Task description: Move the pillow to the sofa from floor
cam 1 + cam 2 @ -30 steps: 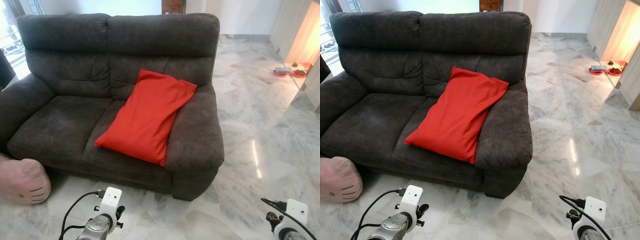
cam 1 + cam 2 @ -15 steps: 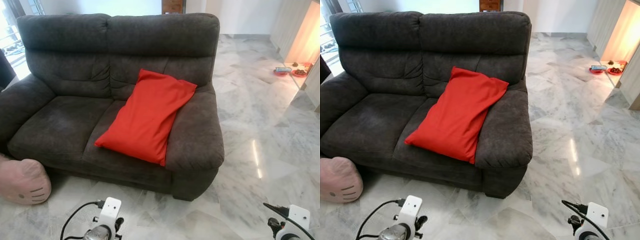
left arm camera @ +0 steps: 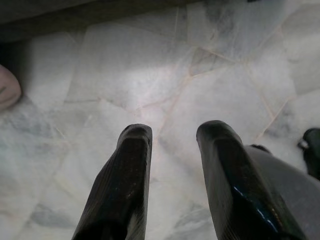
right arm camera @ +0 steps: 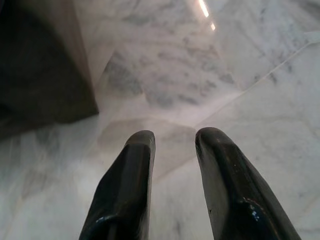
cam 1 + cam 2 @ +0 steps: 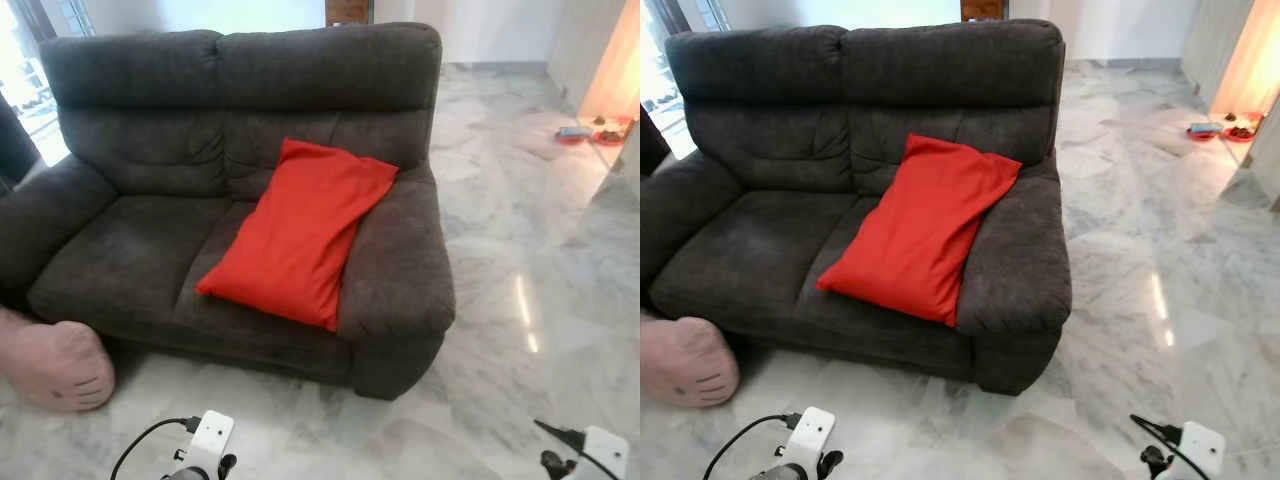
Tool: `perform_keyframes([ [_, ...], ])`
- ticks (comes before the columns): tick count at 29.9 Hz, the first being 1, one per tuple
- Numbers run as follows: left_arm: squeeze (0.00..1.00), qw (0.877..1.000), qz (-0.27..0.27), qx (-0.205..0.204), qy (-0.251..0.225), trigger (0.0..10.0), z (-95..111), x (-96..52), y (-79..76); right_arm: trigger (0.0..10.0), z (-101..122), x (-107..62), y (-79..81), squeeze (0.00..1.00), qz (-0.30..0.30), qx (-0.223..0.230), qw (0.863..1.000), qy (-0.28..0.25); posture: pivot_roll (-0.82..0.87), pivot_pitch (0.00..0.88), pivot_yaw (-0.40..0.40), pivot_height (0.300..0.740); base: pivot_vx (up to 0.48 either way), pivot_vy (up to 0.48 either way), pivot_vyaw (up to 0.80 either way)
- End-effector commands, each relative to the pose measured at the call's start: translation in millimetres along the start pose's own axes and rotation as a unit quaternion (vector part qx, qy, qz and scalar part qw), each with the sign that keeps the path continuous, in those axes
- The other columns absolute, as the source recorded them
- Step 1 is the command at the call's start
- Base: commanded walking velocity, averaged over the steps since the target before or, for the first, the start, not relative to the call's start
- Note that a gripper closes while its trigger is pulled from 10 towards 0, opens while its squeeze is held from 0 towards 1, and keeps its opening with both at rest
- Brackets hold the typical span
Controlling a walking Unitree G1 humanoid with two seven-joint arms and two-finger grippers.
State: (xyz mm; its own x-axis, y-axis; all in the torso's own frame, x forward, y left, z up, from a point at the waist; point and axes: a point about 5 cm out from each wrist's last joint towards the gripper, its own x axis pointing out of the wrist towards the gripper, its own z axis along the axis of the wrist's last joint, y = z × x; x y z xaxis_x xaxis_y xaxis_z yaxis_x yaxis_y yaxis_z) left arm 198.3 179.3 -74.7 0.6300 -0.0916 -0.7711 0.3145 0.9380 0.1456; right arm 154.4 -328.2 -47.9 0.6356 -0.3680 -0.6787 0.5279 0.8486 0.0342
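A red pillow (image 5: 297, 237) lies tilted on the right seat of the dark grey sofa (image 5: 140, 245), its upper corner leaning against the backrest and right armrest. My left gripper (image 3: 172, 137) hangs low over the marble floor, open, with nothing between its fingers. My right gripper (image 4: 174, 140) also hangs over the floor beside the sofa's corner, open and empty. Both wrists show at the bottom edge of the eye views, in front of the sofa.
A pink round plush cushion (image 5: 682, 361) sits on the floor at the sofa's left front corner. Marble floor (image 5: 1140, 260) stretches to the right. Small dishes (image 5: 1225, 130) lie on the floor at the far right by a lit doorway.
The whole picture has shifted slightly, so the camera moved. Both arms have sunk lower in the eye views. The red pillow stays where it was on the sofa.
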Motion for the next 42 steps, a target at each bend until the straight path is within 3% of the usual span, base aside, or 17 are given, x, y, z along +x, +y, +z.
perform_keyframes([
  [1,0.0,1.0,-0.006,0.01,-0.001,10.0,4,1.2,-0.5,10.0,-1,-1.4,-1.1,0.0,-0.006,0.013,1.0,-0.014,-0.18,0.0,0.122,0.738,0.0,0.0,0.0],
  [3,0.0,1.0,-0.011,0.016,-0.012,10.0,13,3.2,-0.2,10.0,-18,-4.3,10.6,0.0,-0.006,0.019,1.0,-0.015,-0.2,0.0,0.137,0.738,0.0,0.0,0.0],
  [8,0.0,0.999,-0.015,0.025,-0.018,10.0,20,4.6,0.9,10.0,-42,-11.7,21.3,0.0,-0.004,0.036,0.999,-0.011,-0.2,0.0,0.124,0.738,0.0,0.0,0.0],
  [10,0.0,1.0,-0.006,0.016,-0.017,10.0,20,4.8,2.5,10.0,-59,-16.6,29.8,0.0,0.014,0.021,1.0,0.011,-0.18,0.0,0.103,0.738,0.0,0.0,0.0],
  [20,0.0,0.999,0.015,-0.039,-0.024,10.0,11,2.6,-4.4,10.0,-94,-29.1,50.7,0.0,0.063,-0.041,0.995,0.071,-0.02,0.0,-0.013,0.738,0.0,0.0,0.0],
  [25,0.0,0.999,0.018,-0.047,-0.021,10.0,5,1.4,-6.6,10.0,-99,-32.4,55.2,0.0,0.075,-0.048,0.994,0.069,0.0,0.0,-0.023,0.738,0.0,0.0,0.0],
  [30,0.0,0.998,0.021,-0.055,-0.012,10.0,-6,-1.6,-7.6,10.0,-94,-32.3,41.8,0.0,0.068,-0.044,0.995,0.061,0.0,0.0,-0.006,0.738,0.0,0.0,0.0],
  [42,0.0,0.998,0.029,-0.053,0.003,10.0,-15,-5.0,1.4,10.0,-92,-31.1,41.3,0.0,0.072,-0.052,0.994,0.062,-0.04,0.0,0.002,0.738,0.0,0.171,0.0],
])
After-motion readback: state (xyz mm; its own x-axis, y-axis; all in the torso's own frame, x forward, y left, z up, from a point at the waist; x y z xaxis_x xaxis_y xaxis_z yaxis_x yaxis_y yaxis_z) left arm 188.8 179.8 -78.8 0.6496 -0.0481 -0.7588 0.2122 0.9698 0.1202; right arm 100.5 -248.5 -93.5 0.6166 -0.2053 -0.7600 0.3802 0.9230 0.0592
